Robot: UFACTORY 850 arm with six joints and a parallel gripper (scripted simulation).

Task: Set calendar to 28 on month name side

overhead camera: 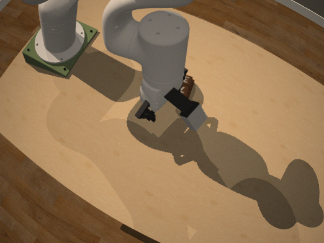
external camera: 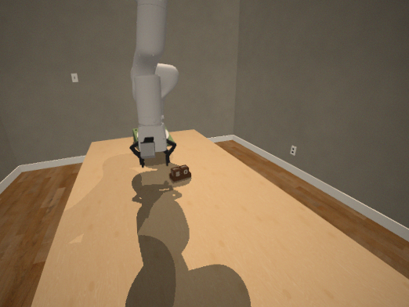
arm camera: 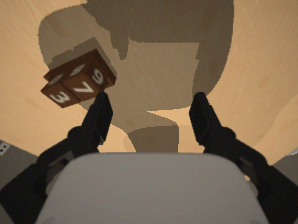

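Observation:
The calendar (arm camera: 80,82) is a small dark brown tray with two brown cubes side by side, standing on the table. In the wrist view it lies at the upper left, and the white digits 3, 7 and 9 show on the cube faces. My gripper (arm camera: 150,102) is open and empty, low over the table. Its left finger is just beside the calendar, which lies outside the fingers. In the exterior view the calendar (external camera: 180,172) stands to the right of the gripper (external camera: 153,161). In the top view the arm hides most of the calendar (overhead camera: 188,85).
The arm's green base plate (overhead camera: 60,49) sits at the far end of the long wooden table. The table's edges drop to a wooden floor on both long sides. Large arm shadows fall across the table top.

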